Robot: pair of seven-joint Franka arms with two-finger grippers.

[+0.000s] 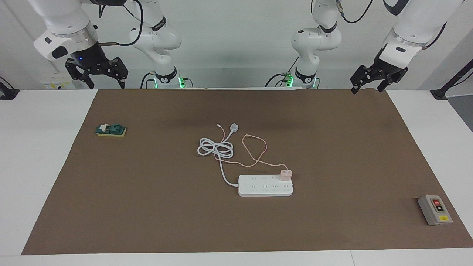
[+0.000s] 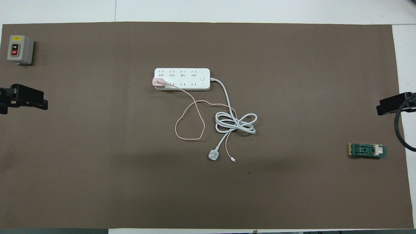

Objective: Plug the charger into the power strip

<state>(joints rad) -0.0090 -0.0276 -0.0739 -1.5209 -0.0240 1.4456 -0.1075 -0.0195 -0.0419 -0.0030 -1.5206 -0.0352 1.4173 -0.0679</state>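
Observation:
The white power strip [image 1: 266, 185] lies flat in the middle of the brown mat; it also shows in the overhead view [image 2: 182, 79]. The pale pink charger [image 1: 285, 174] stands upright on the strip at its end toward the left arm, in the socket row nearer the robots [image 2: 158, 82]. Its thin pink cable [image 1: 255, 147] loops toward the robots. My left gripper [image 1: 367, 89] hangs open and empty above the mat's end at the left arm. My right gripper [image 1: 105, 85] hangs open and empty above the opposite end. Both arms wait.
The strip's thick white cord [image 1: 216, 147] lies coiled nearer the robots and ends in a white three-pin plug [image 1: 234, 128]. A grey button box [image 1: 435, 210] sits at the left arm's end. A green block [image 1: 111, 130] lies at the right arm's end.

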